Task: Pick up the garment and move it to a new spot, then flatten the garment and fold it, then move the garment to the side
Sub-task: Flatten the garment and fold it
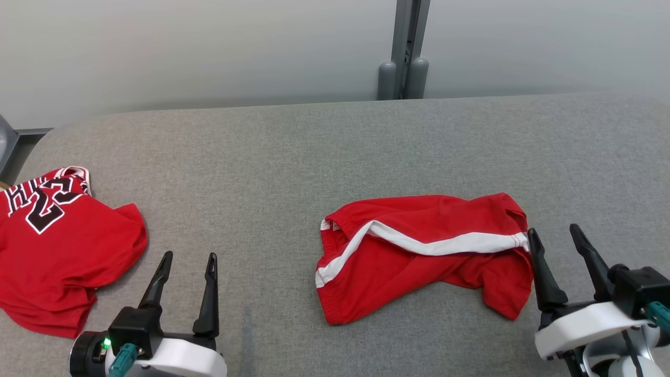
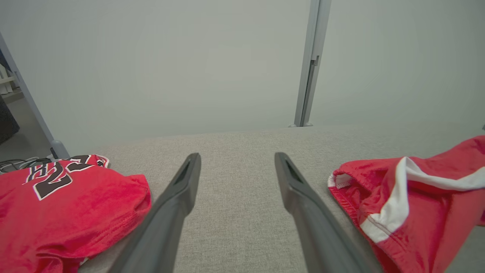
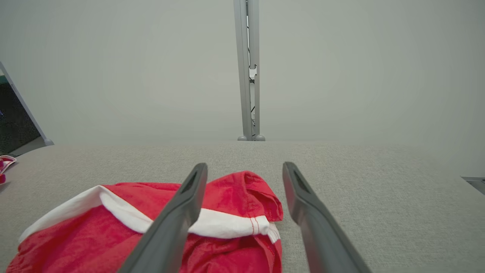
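Fingers [image 1: 544,277] of the right gripper [image 1: 554,231] stand wide apart and clamp nothing. The gripper sits at the right end of the red shorts [image 1: 419,251], and the tip of its inner finger lies right at the white-striped hem. Whether it touches the cloth or is just beside it cannot be told. In the right wrist view that finger crosses in front of the shorts, a corner of the hem shows in the gap between the 2 fingers, and the outer finger is over bare grey fabric. The shorts lie crumpled on the grey padded table [image 1: 314,146], right of its middle, with the white stripe running along their length and the waistband toward the left. The left gripper [image 1: 189,256] is also spread wide and empty. It is over bare table between the shorts and a red jersey [image 1: 57,251] with black numbers, clear of both. A grey post [image 1: 405,52] rises behind the table's far edge.
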You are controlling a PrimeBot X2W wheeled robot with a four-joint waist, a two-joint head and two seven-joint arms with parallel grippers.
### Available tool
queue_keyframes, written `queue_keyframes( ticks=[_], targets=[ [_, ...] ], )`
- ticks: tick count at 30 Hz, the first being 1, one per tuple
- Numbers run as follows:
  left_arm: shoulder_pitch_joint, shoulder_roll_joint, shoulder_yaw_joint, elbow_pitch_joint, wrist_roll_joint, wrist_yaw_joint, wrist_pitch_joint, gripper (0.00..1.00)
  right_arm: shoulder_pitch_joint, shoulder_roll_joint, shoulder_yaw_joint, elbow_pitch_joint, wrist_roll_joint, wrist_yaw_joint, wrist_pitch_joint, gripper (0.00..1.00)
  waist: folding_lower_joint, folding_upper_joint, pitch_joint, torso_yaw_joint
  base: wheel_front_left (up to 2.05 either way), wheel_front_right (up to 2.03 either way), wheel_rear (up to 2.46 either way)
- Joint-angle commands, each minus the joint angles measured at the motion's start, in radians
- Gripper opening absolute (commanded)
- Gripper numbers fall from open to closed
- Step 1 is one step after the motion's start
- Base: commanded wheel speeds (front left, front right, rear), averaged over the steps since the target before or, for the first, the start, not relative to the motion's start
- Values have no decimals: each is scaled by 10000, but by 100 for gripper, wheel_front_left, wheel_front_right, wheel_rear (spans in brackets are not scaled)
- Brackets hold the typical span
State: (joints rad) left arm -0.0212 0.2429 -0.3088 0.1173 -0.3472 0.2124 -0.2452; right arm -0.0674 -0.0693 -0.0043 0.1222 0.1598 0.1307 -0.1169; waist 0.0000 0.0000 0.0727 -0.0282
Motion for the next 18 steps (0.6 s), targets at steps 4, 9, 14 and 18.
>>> queue_keyframes(
  ticks=[4, 9, 14, 18],
  targets=[
    [130, 62, -56, -50, -61, 11, 67, 100, 313, 53, -101, -438, -76, 1, 257, 100, 0, 0, -66, -77, 0, 0, 0],
    [160, 59, -140, -66, -63, 16, 133, 100, 446, 96, -169, -666, -135, 1, 381, 100, 0, 0, -116, -92, 0, 0, 0],
    [-10, 37, -376, -59, -6, -106, 287, 100, 513, 129, -199, -812, -126, 1, 465, 100, 0, 0, -82, -68, 0, 0, 0],
    [-366, -5, -757, 5, 17, -420, 669, 100, 452, 144, -172, -876, -108, 1, 484, 100, 0, 0, 11, -56, 0, 0, 0]
  ],
)
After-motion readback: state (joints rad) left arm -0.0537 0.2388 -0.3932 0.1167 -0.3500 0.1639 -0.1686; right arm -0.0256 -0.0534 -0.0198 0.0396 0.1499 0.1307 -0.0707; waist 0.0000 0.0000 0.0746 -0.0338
